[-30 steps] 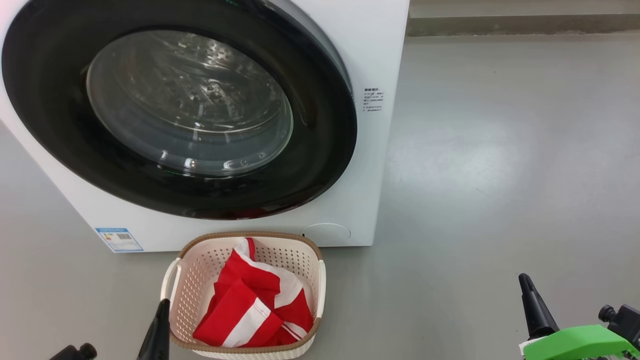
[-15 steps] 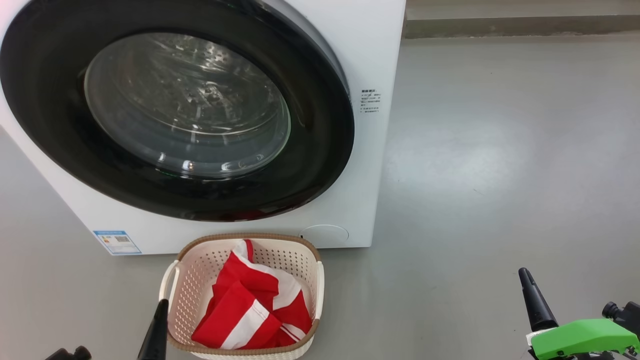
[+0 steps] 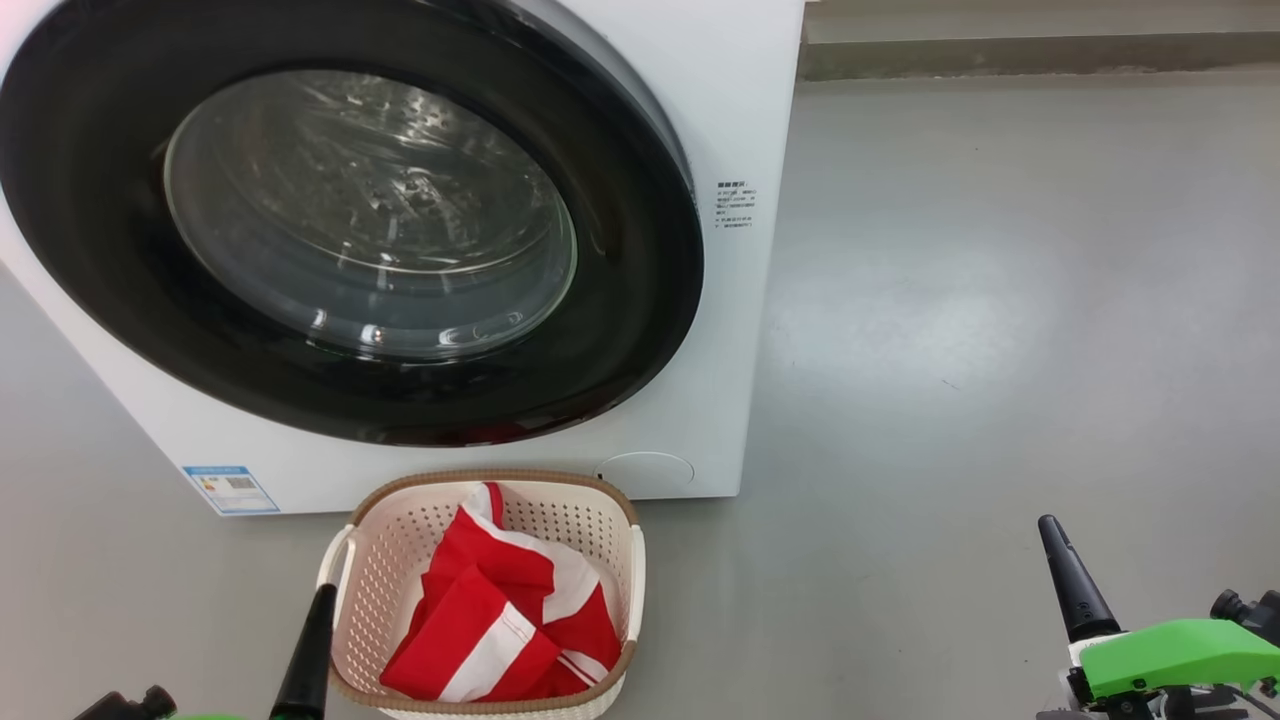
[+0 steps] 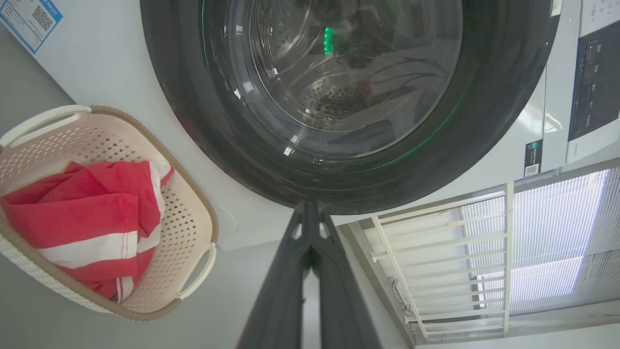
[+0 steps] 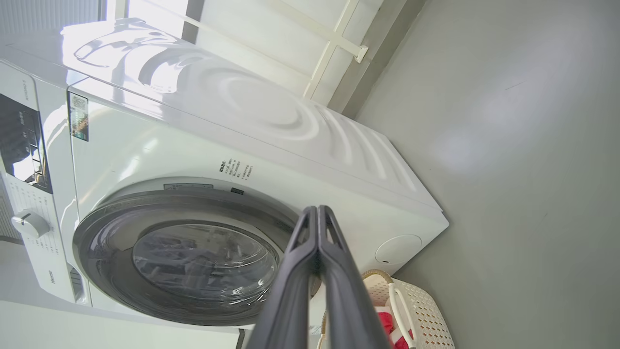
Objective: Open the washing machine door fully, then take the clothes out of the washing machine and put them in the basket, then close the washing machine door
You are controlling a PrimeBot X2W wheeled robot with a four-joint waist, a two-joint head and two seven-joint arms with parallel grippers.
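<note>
Both grippers were clenched with nothing between the fingers: the left gripper [image 4: 310, 213] pointed toward the lower rim of the door [image 3: 350, 220], and the right gripper [image 5: 317, 213] hung over the floor [image 3: 1000, 300], well apart from the washing machine [image 3: 740, 120]. Neither one touched anything.

The clothes [image 3: 500, 610] lay crumpled inside the basket [image 3: 400, 540], which stood on the floor just in front of the machine, below the door. The drum behind the glass looked empty. The door sat against the front of the machine, and in the right wrist view its black rim seemed flush with the white panel. So I judged that the task was at its last step, or already done; whether the latch had really caught, the pictures could not tell.

To finish well, the closing should be confirmed and not assumed. If a push was needed, it was better to press with the closed fingertips on the black rim, not on the bulging glass, and straight toward the machine so the fingers would not slide on the glossy surface. The left arm was the nearer one, but its finger was beside the left handle of the basket in the head view, so it should rise first and then go forward, otherwise it could knock the light basket over. Gentle, steady force would be enough.
</note>
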